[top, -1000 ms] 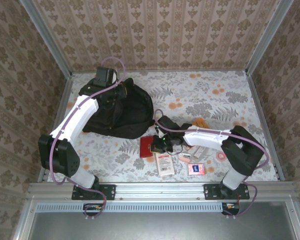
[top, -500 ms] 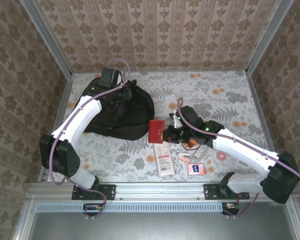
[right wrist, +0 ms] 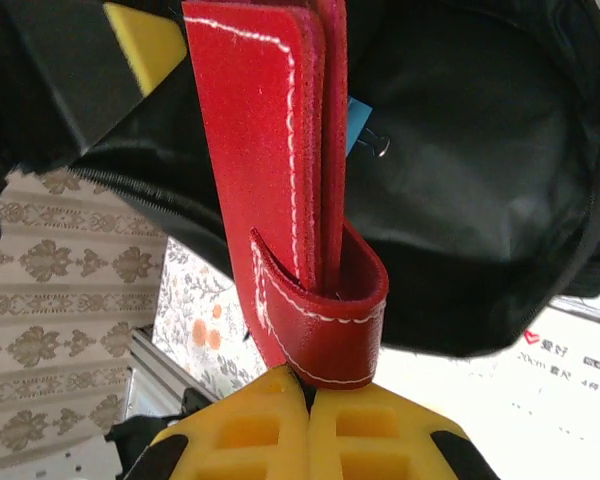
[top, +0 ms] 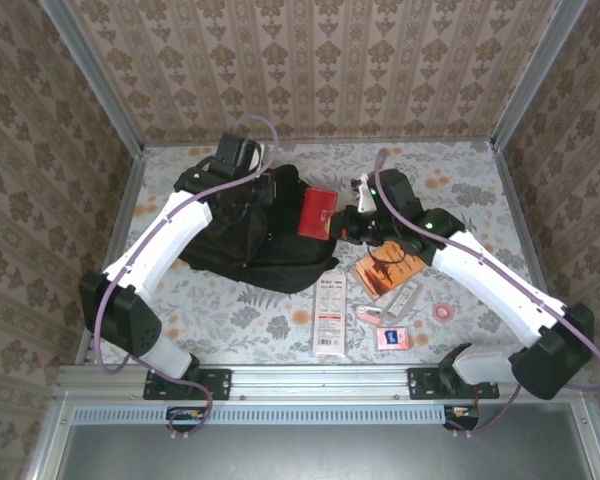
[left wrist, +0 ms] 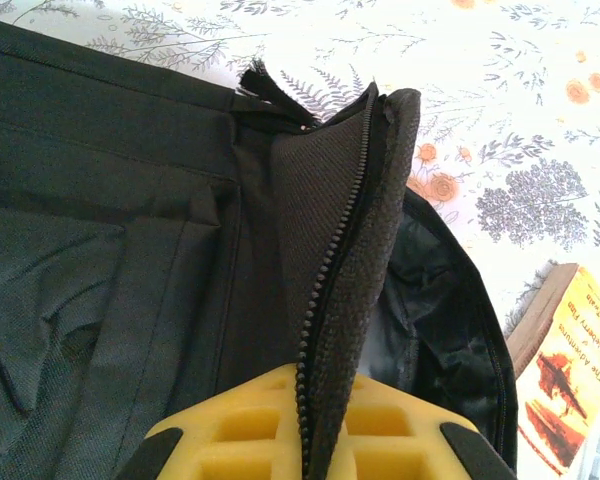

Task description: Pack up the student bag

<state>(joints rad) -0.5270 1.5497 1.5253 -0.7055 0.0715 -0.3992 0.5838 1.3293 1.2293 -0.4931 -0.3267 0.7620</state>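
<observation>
Both claws are clenched, each on its own job. Your left gripper (left wrist: 320,445) pinches the zipper edge of the student bag (top: 250,235), which lies toward the far left corner of the worktop (top: 450,190). Holding that flap up props the mouth open, and the left wrist view shows dark lining gaping beside the raised zipper.

Your right gripper (right wrist: 310,395) grasps a red leather case (right wrist: 265,140) by its folded end, so the long free end leads toward the opening. The case hangs at the bag's right side, against the dark interior; whether it touches the fabric I cannot tell.

You look to be on the insertion step, with most of the packing undone. An orange book (top: 388,268), a white box (top: 330,315), a pink card (top: 392,337) and a pink tape ring (top: 441,312) lie out toward the near edge.

Steer the case in under the held flap. The soft fabric could sag or snag the case's corner if the left grip slackens.
</observation>
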